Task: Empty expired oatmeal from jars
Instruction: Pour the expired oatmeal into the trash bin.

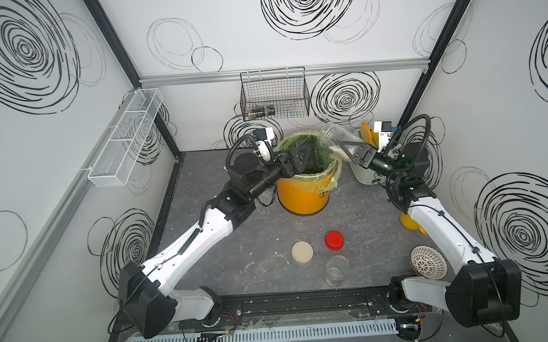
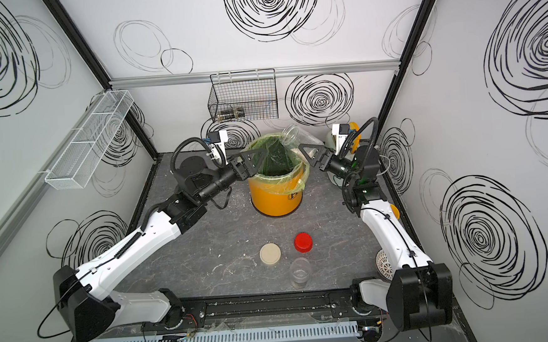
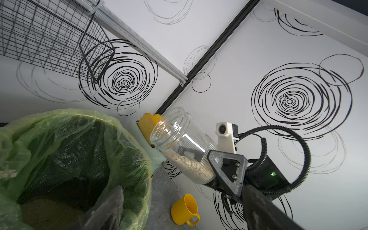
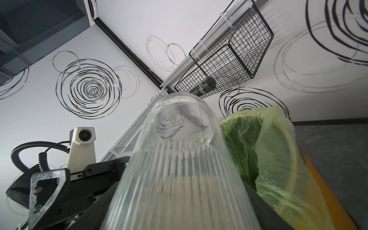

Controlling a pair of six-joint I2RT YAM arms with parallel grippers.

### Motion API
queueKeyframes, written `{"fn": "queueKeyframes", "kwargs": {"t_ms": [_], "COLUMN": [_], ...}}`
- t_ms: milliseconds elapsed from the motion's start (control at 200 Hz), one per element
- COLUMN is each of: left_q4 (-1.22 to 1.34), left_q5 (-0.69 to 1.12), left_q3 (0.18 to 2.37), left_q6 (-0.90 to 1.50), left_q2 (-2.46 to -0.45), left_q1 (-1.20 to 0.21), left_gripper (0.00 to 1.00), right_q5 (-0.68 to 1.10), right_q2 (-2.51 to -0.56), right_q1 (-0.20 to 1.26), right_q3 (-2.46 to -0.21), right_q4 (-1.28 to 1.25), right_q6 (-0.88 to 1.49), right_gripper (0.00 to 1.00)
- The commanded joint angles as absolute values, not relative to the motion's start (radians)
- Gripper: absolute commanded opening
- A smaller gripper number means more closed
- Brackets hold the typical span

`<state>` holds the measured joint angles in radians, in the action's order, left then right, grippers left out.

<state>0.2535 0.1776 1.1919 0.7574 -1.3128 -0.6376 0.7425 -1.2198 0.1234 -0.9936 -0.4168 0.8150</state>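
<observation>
- Plainly, pale beige oatmeal (image 3: 191, 165) is seen as a fine, flaky bed along the lower wall of a wide clear ribbed jar (image 3: 179, 137). It is gathered toward the base and stops short of the mouth.
- That jar is held lidless and tilted in the air. In both top views its open mouth is found just beside the far rim of a yellow bin (image 1: 300, 196), which is lined with a green plastic liner (image 1: 330, 175).
- The jar's base end is clamped between the jaws of the right gripper (image 1: 346, 149).
- The left gripper (image 2: 259, 163) is held over the bin's opening, jaws wide apart, with nothing between them.
- A tan crumbly heap is seen at the liner's bottom in the left wrist view.
- Near the front of the grey tabletop (image 1: 237, 239), a slim clear jar (image 1: 336, 270) is stood upright and uncapped.
- A red screw cap (image 1: 334, 240) and a flat beige round lid (image 1: 302, 252) are laid just behind it, apart from each other, among scattered pale crumbs.
- A yellow cup (image 3: 184, 209) is partly hidden by the right arm.
</observation>
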Motion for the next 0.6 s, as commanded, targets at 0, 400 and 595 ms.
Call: {"fn": "queueKeyframes", "kwargs": {"t_ms": [0,400,595], "left_q4": [0.264,0.215,0.204], "left_q5": [0.166,0.155,0.142], "left_q3": [1.150,1.055,0.996], "left_q6": [0.733,0.678,0.658], "left_q2": [-1.269,-1.162,-1.100], "left_q1": [-0.615,-0.607,-0.606], "left_gripper": [0.96,0.96,0.96], "right_q5": [0.679,0.436,0.306], "right_q2": [-1.216,-1.313,-1.395], "right_q1": [0.159,0.284,0.349], "right_q3": [-1.091,-1.403,-1.587], "right_q4": [-0.307,0.209,0.438], "right_q6": [0.663,0.391,0.318], "right_gripper": [0.23,0.22,0.21]}}
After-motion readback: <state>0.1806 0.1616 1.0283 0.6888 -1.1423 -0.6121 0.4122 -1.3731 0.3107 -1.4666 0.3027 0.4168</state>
